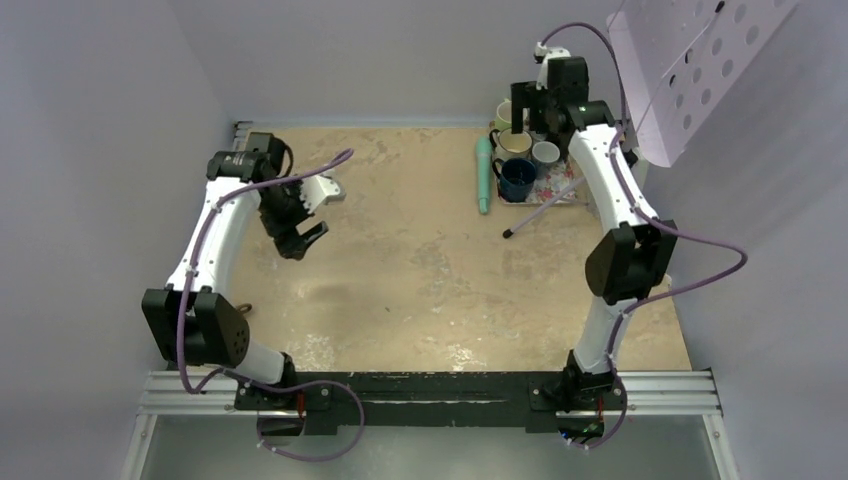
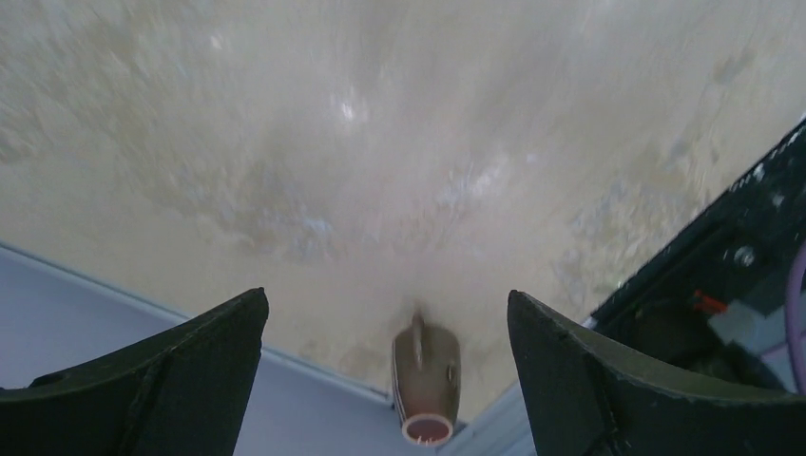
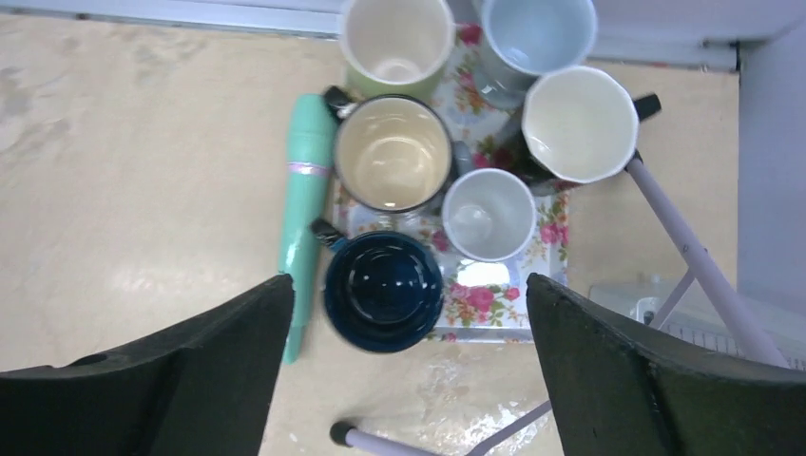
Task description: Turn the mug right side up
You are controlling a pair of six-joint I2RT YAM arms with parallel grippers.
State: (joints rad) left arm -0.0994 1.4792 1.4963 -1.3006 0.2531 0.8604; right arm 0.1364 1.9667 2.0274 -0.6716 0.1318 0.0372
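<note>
A sandy table (image 1: 400, 270) is seen with both arms raised over it. The left gripper (image 2: 385, 302) is held wide open over the left part of the table, with nothing between its fingers. The right gripper (image 3: 409, 285) is likewise spread open and empty, hung above a flowered tray (image 3: 494, 306) in the far right corner. A long teal stick (image 3: 304, 190) is laid just beside the tray's left edge.

Six mugs are crowded on the tray, and every one is shown mouth up. The dark blue mug (image 3: 383, 290) is placed at the tray's near left corner.

One small brown mug (image 2: 426, 375) is found well apart from the others. It appears to be standing upside down at the table's left edge, base uppermost, though it is blurred. This is judged to be the one to be righted.

It is probably glazed ware: stiff, smooth, breakable, of moderate weight. A hold across the wall near the rim, clear of the handle, is advised.
</note>
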